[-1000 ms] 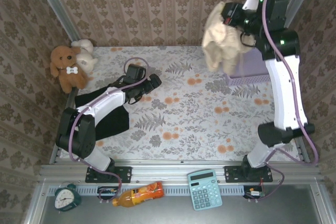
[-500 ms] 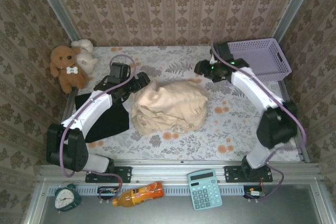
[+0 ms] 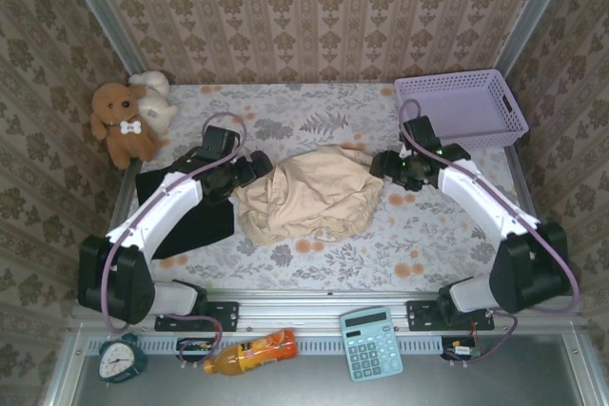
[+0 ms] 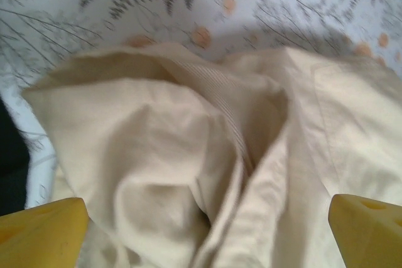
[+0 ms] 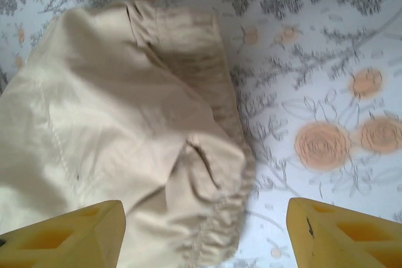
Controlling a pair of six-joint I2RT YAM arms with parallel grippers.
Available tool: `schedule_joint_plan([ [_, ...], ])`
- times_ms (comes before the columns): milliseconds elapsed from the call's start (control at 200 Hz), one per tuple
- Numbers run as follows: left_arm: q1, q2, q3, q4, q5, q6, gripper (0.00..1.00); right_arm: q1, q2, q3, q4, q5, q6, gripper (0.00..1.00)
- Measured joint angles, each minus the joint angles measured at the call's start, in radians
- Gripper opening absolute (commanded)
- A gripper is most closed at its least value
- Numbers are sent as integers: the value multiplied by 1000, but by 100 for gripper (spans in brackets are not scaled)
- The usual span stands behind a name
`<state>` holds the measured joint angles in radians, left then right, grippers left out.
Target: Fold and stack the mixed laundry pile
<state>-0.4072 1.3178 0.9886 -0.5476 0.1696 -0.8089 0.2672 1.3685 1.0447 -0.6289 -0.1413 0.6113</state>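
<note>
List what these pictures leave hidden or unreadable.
- Black garment: in the top view the left arm lies across it and hides its outline. The left wrist view cuts it off at the edge.
- Beige garment: it is crumpled and its own folds hide its shape. Both wrist views cut it off, and the left one is blurred.
- Calculator display and clock face: too small to read in the top view.
</note>
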Motion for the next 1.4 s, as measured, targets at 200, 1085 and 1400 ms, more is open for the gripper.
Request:
schedule_joint_plan([
  [200,-163,-51,-73,36,31,-44,93,0,-69,-203,90,-86,24,83],
  [1085,94,-21,380,-26,188,16,0,-9,-50,198,66,-26,-201,0],
  [1400,122,-17,724,-99,321,81,1,-9,-188,530,-166,-77,-269,0],
])
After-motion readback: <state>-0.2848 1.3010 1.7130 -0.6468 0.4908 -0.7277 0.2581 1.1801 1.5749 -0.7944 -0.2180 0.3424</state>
